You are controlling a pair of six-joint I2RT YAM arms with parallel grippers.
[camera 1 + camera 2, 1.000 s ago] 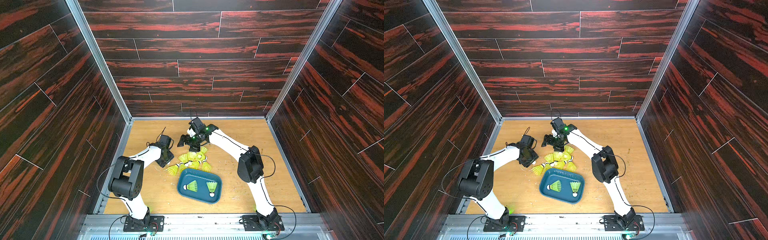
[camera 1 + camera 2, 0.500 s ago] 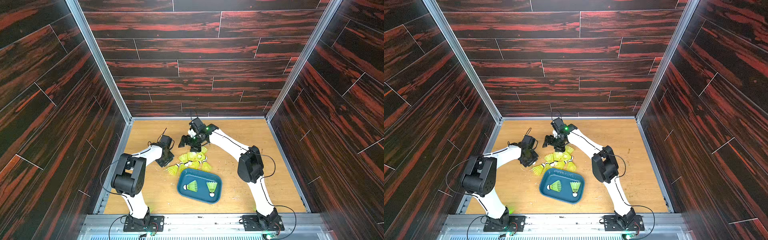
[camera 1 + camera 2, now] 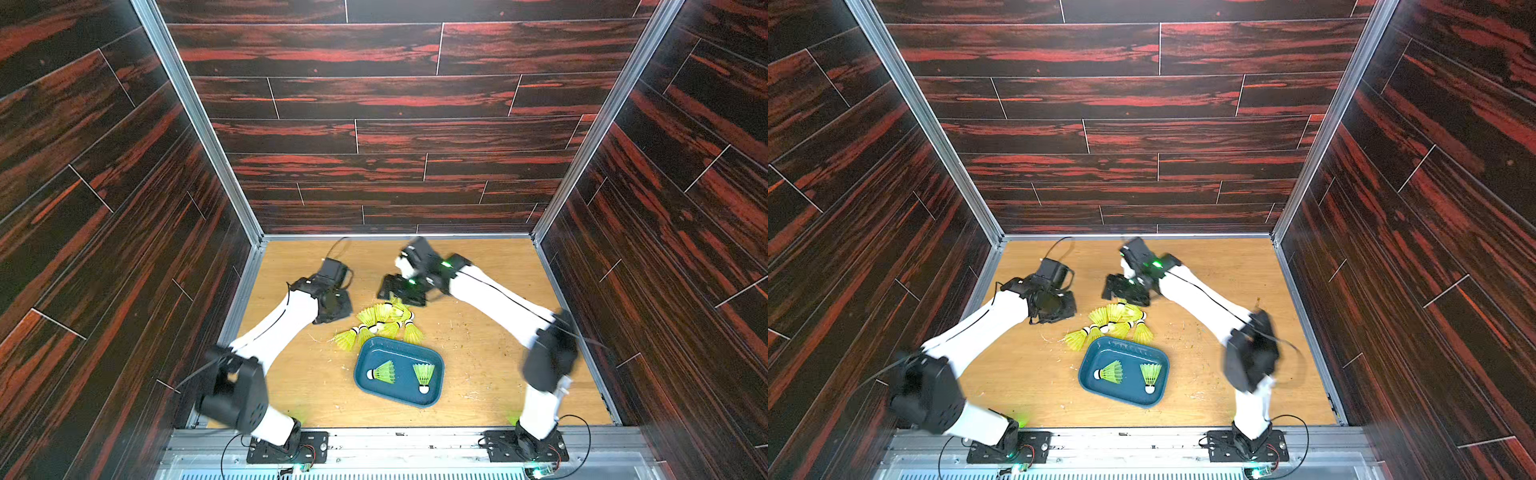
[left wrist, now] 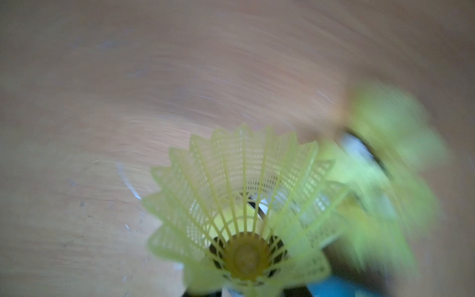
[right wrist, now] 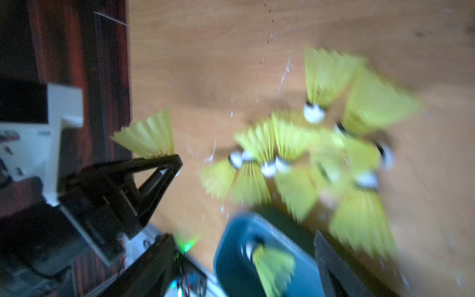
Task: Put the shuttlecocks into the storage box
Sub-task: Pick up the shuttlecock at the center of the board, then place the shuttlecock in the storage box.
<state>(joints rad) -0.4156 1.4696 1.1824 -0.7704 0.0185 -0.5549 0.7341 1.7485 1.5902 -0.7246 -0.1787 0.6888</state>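
Several neon yellow-green shuttlecocks (image 3: 382, 320) (image 3: 1113, 320) lie in a pile on the wooden floor, just behind the storage box (image 3: 365, 347) (image 3: 1090, 353). The teal box holds two shuttlecocks (image 3: 383, 371) (image 3: 423, 375). My left gripper (image 3: 332, 306) (image 4: 244, 293) sits left of the pile and is shut on one shuttlecock (image 4: 239, 185) by its tip, the skirt opening back toward its camera. The right wrist view also shows this held shuttlecock (image 5: 149, 138). My right gripper (image 3: 401, 291) (image 5: 244, 234) hangs open over the pile's far end. Nothing is between its fingers.
Dark red panelled walls with metal corner posts (image 3: 199, 124) close in the floor on three sides. Small bits of debris (image 3: 469, 324) lie on the wood around the box. Both arm bases (image 3: 286, 446) stand at the front edge.
My left gripper has shut on a shuttlecock beside the pile, and its elbow has swung toward the front. The right gripper has shifted slightly right and stayed open.
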